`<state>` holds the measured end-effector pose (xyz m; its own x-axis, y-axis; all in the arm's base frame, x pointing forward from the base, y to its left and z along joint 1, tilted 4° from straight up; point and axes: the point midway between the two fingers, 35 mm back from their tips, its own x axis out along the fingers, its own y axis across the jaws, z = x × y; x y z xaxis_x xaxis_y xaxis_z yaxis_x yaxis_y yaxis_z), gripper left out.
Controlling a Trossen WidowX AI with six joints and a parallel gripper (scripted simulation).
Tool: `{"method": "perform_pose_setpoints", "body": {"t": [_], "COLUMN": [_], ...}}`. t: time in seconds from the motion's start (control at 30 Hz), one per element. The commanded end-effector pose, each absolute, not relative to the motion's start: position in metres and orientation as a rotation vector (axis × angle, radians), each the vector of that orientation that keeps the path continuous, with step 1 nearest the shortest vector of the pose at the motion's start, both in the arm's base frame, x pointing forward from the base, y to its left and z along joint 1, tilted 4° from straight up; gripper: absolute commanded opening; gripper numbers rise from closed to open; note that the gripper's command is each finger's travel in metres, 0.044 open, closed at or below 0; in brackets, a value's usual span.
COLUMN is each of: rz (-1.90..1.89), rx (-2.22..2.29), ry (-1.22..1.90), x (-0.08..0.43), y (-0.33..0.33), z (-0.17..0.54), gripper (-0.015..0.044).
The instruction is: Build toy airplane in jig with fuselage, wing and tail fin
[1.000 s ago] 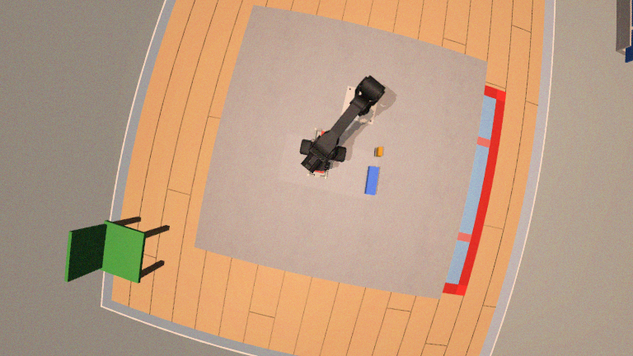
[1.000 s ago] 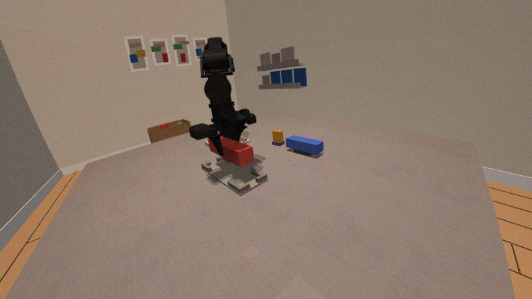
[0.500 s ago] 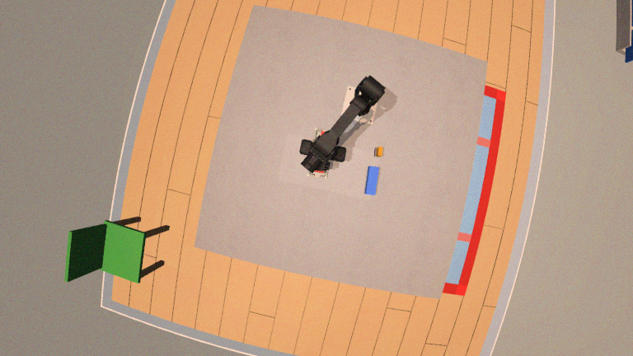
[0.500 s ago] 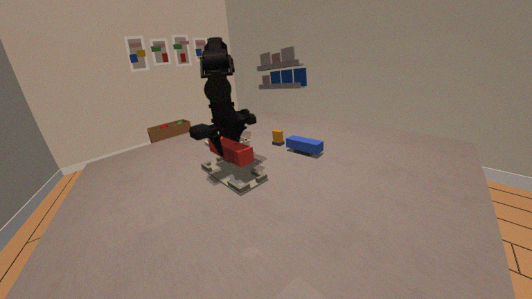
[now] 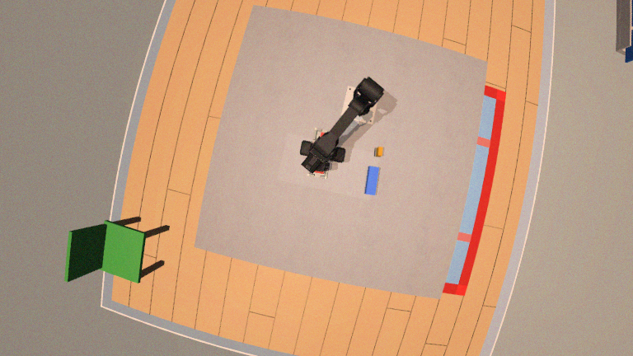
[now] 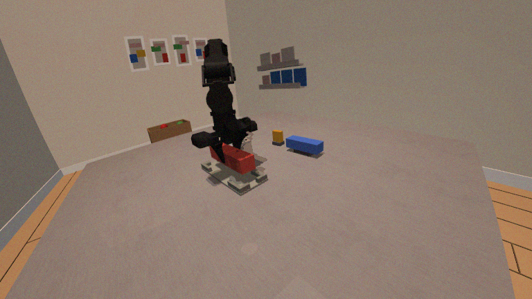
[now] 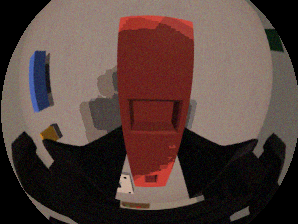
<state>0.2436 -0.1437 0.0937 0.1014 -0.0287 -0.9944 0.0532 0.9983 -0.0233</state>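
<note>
The red fuselage (image 6: 237, 158) (image 7: 155, 70) is a long block with a square socket on top. My gripper (image 6: 224, 151) (image 7: 152, 125) (image 5: 316, 165) is shut on its rear end and holds it low over the grey jig cradle (image 6: 242, 183) (image 7: 97, 117) (image 5: 316, 175). I cannot tell whether it sits fully down. The blue wing (image 5: 372, 180) (image 6: 305, 144) (image 7: 39, 82) lies flat on the mat to the right of the jig. The small yellow tail fin (image 5: 378, 151) (image 6: 277, 136) (image 7: 49, 132) stands just beyond the wing.
The arm's base (image 5: 367, 92) stands behind the jig. A green chair (image 5: 124, 250) is off the mat at the front left. A red and blue strip (image 5: 486, 176) runs along the mat's right edge. A brown box (image 6: 169, 130) sits by the far wall.
</note>
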Motion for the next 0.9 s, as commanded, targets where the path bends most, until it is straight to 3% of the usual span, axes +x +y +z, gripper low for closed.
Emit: {"method": "perform_pose_setpoints", "body": {"t": [0.0,0.37,0.53,0.7,0.87], "rz": [-0.054,-0.054,-0.056,-0.056,-0.056], "rx": [0.026,0.026,0.019,0.019,0.019], "ry": [1.472,1.472,1.472,1.472,1.472], "x": [0.244,0.244,0.244,0.244,0.244], "y": [-0.143,-0.142,-0.143,-0.143,-0.143], "z": [0.085,0.075,0.077,0.077,0.077], "gripper": [0.0195,0.0195,0.0161,0.003,0.0161]}}
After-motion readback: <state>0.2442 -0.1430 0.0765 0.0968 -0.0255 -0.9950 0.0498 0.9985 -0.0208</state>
